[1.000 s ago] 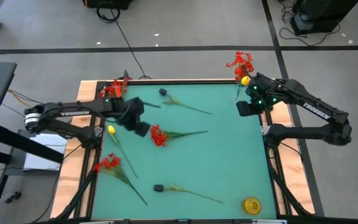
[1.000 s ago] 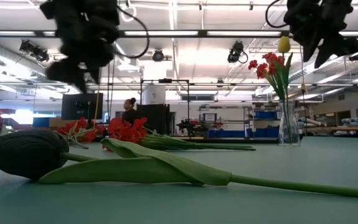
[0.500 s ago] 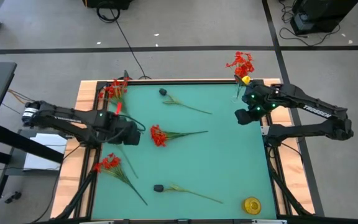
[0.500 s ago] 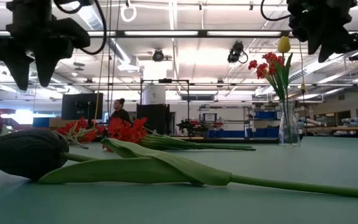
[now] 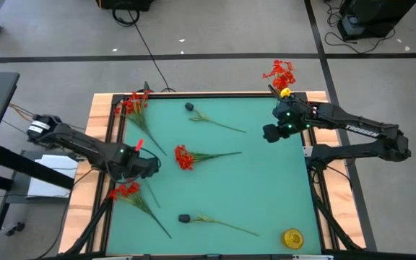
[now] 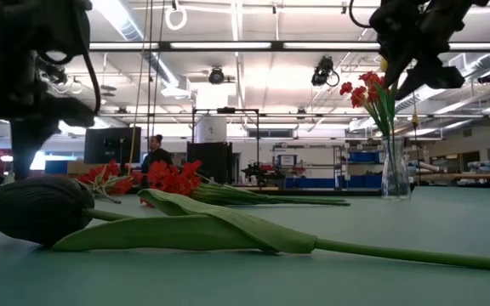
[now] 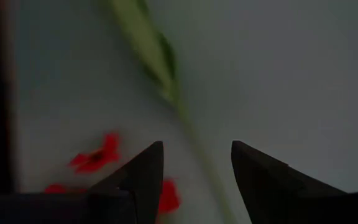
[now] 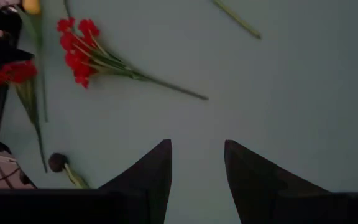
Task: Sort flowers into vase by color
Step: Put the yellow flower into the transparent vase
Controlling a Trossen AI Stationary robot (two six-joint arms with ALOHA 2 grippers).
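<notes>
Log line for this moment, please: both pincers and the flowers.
left pincer: open, empty, over yellow flower's stem | right pincer: open, empty, above table | vase: red and yellow blooms

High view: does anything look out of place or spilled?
One red flower lies across the table's far left corner, its blooms overhanging the wooden rim. The other loose flowers lie flat on the green surface.

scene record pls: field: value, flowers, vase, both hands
vase: clear vase at the table's far right corner, red flowers inside
loose red flowers: centre, near left, far left corner
dark-headed flowers: far, near
left hand: open, empty, over a green stem
right hand: open, empty, beside the vase
</notes>
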